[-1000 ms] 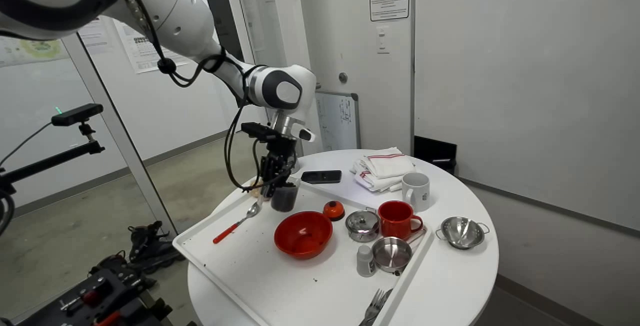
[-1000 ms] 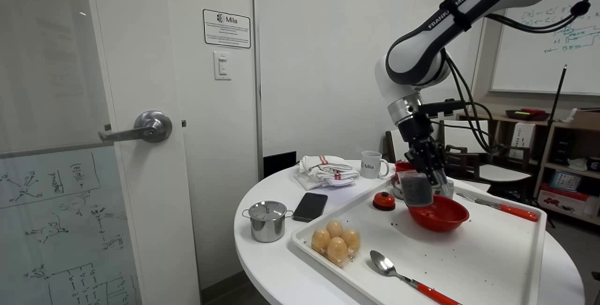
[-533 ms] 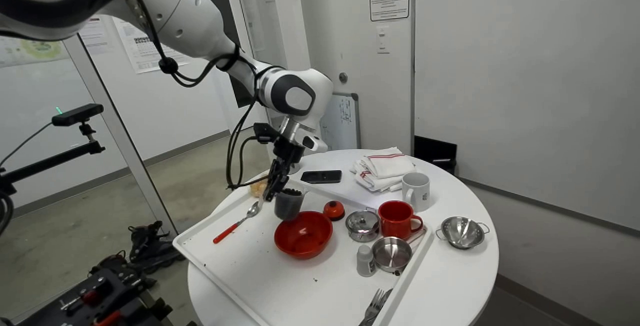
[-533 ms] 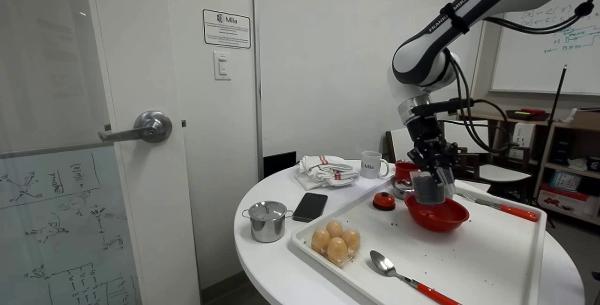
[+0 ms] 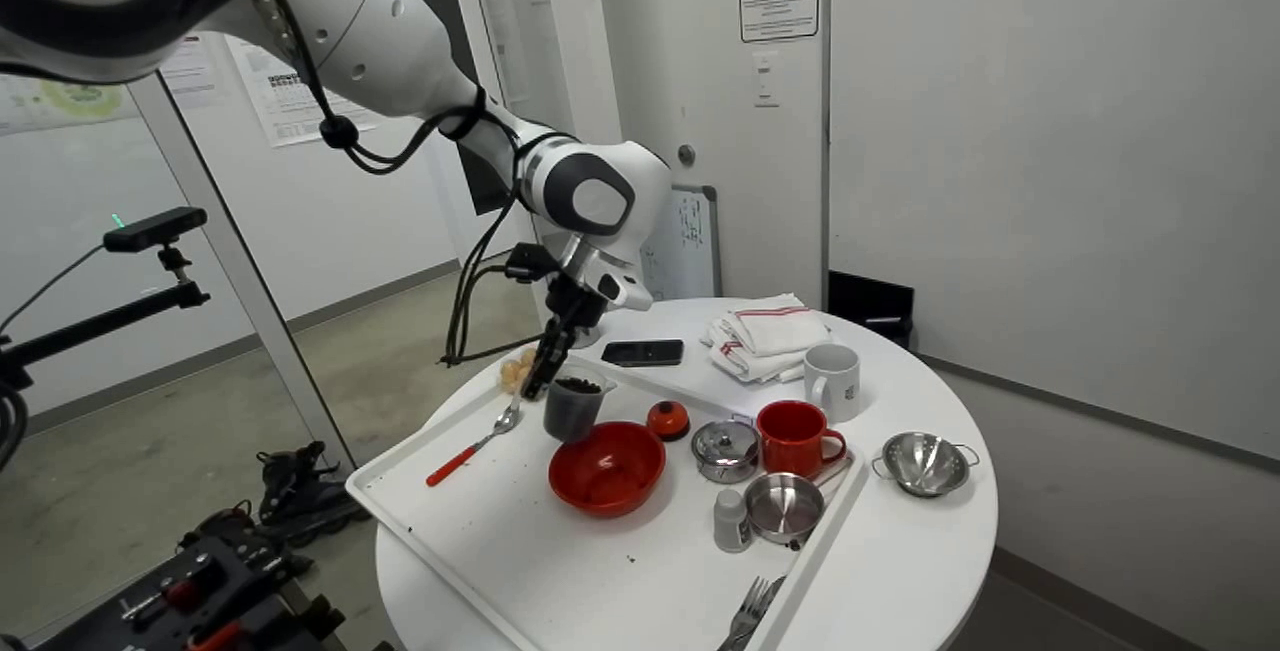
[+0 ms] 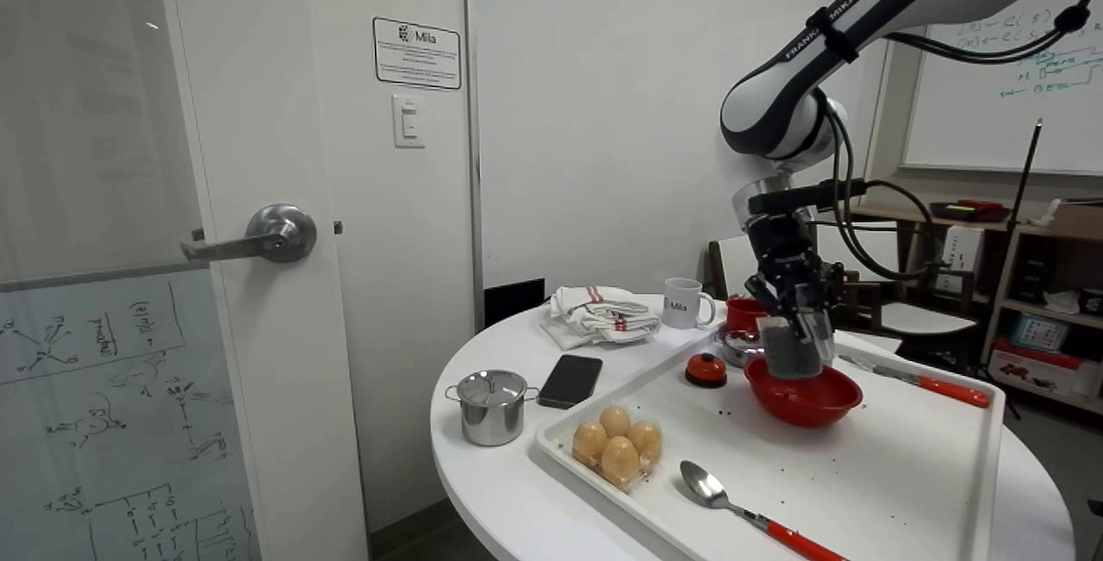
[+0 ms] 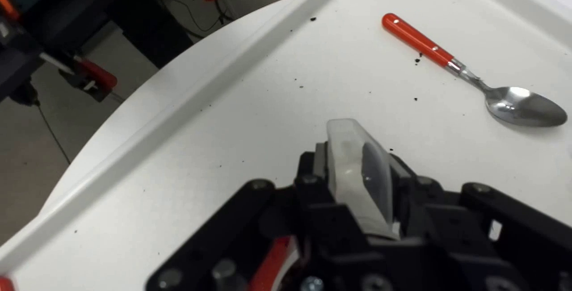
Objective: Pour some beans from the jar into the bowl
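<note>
Nearest you, the hand [image 7: 359, 166]: black, linked, its fingers clamped on the translucent handle of the jar [image 5: 573, 416], a spouted plastic vessel, leaning slightly, dark beans [image 5: 578, 386] inside. Jar hangs at the edge of the bowl [image 6: 810, 410], glossy red, round-mouthed; whether the two touch, you cannot tell. Your arm [image 6: 763, 109]: white and black shell, "FRANKA" and "MIKA" legible either side of a black strap [image 6: 832, 34].

Around these, your tray [image 5: 500, 551]: white, raised rim, strewn with dark specks [image 7: 313, 19]. On it: spoon [image 7: 455, 65], steel, red riveted handle; dome [image 6: 706, 370], orange-red, black base; four brown eggs [image 6: 620, 458] in clear plastic; lidded pan [image 5: 724, 453], polished steel; red mug [image 5: 787, 451]; open pan [image 5: 784, 506], steel; fork [image 5: 743, 619], metal.

Beyond the tray, on the round white surface [image 5: 900, 571]: colander [image 5: 926, 466], steel, two wire handles; pot [image 6: 491, 410], lidded, steel; phone [image 6: 570, 380], black, flat; white mug [image 6: 681, 307], lettered "Mila"; towels [image 6: 603, 320], white cloth, folded, red-striped.

Farthest: wall sign [image 6: 417, 52], headed "Mila", finer print unreadable; switch plate [image 6: 409, 121], white.
</note>
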Controlling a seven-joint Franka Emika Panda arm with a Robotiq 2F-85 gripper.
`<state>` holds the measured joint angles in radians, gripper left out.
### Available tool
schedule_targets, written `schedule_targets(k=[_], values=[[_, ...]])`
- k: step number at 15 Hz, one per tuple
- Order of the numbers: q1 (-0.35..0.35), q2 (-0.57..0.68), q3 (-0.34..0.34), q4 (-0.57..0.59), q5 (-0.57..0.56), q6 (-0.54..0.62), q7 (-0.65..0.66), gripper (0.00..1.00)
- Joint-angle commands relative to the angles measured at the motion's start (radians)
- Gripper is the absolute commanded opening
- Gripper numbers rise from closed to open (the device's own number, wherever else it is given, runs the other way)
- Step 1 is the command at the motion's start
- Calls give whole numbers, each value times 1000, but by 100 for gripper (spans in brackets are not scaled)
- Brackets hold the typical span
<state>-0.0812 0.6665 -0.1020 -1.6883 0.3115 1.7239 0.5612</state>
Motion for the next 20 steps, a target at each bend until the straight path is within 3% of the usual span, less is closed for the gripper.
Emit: schedule_targets(k=[1,11,12,14,15,20], values=[[2,21,-10,41,104,-11,155,9],[-64,37,-29,12,299,92,487,9],[-55,36,-22,19,249,79,431,26],[-70,44,-26,19,269,84,457,26],[-73,45,-27,19,272,84,462,9],[-136,70,35,54,385,-18,340,9]])
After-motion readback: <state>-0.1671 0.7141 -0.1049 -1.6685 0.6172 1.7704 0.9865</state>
